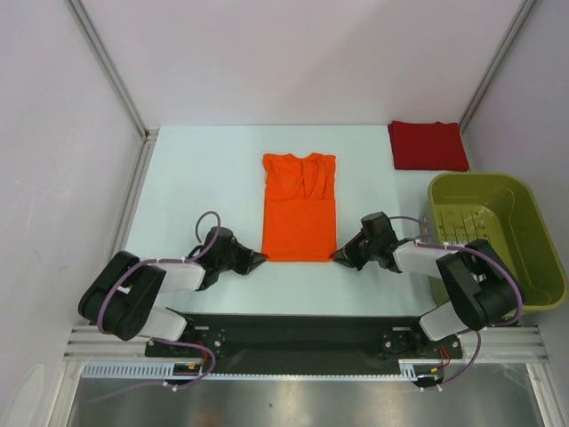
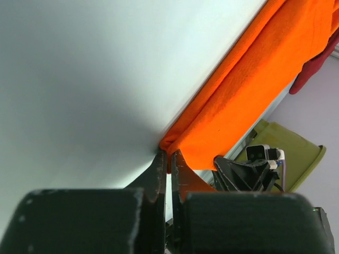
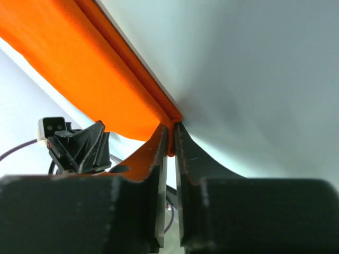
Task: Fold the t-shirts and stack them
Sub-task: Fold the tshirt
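The orange t-shirt lies flat mid-table as a tall narrow rectangle, collar at the far end. My left gripper is shut on its near left corner; in the left wrist view the orange cloth is pinched at the tips of that gripper. My right gripper is shut on the near right corner, where the folded orange edge runs into the gripper's tips. The dark red t-shirt lies folded as a small rectangle at the far right, away from both grippers.
An olive-green plastic basket stands at the right edge of the table, close behind my right arm. Metal frame posts rise at the far left and far right corners. A black rail runs along the near edge.
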`<move>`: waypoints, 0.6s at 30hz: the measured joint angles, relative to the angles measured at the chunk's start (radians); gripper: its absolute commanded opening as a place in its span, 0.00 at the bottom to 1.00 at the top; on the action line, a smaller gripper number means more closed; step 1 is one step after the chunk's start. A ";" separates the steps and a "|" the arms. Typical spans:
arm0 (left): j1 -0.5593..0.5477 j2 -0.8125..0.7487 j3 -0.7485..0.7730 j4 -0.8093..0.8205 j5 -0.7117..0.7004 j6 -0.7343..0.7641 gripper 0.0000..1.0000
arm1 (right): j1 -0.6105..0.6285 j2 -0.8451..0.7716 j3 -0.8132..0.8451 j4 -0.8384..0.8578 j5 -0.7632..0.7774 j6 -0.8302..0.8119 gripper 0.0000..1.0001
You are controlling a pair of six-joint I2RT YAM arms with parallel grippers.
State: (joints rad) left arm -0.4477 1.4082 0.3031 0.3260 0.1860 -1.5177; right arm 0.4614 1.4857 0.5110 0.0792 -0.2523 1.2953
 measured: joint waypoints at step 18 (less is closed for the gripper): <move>-0.048 -0.434 -0.223 -0.158 0.001 0.033 0.00 | 0.141 -0.213 -0.075 -0.132 -0.043 -0.175 0.00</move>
State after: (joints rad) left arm -0.4953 0.9741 0.0803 0.1680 0.1867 -1.4849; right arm 0.6022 1.2728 0.4358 -0.0528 -0.2955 1.1206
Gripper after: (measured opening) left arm 0.016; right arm 0.025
